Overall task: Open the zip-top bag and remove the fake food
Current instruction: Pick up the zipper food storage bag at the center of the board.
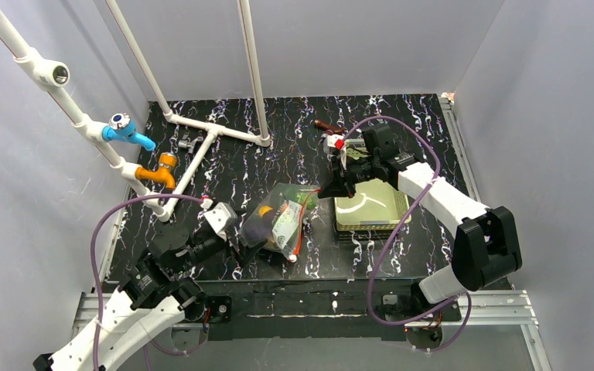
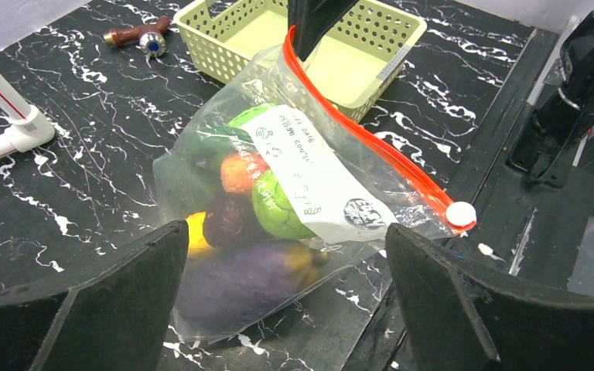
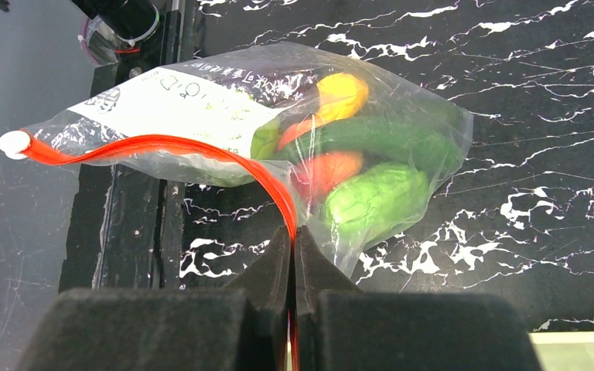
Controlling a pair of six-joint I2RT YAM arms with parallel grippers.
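Our right gripper [image 3: 294, 259] is pressed together on the far end of the red zipper [image 2: 371, 147] of the bag [image 2: 193, 166], beside the basket [image 2: 356, 39]. Our left gripper [image 2: 285, 255] is spread wide just short of the bag, holding nothing. The bag lies on the tabletop [image 2: 69, 178] with the food [image 2: 274, 205] inside. We should bring the left gripper onto the white slider [image 2: 460, 213], pinch it squarely, then draw it along the zipper while the right anchors its end.
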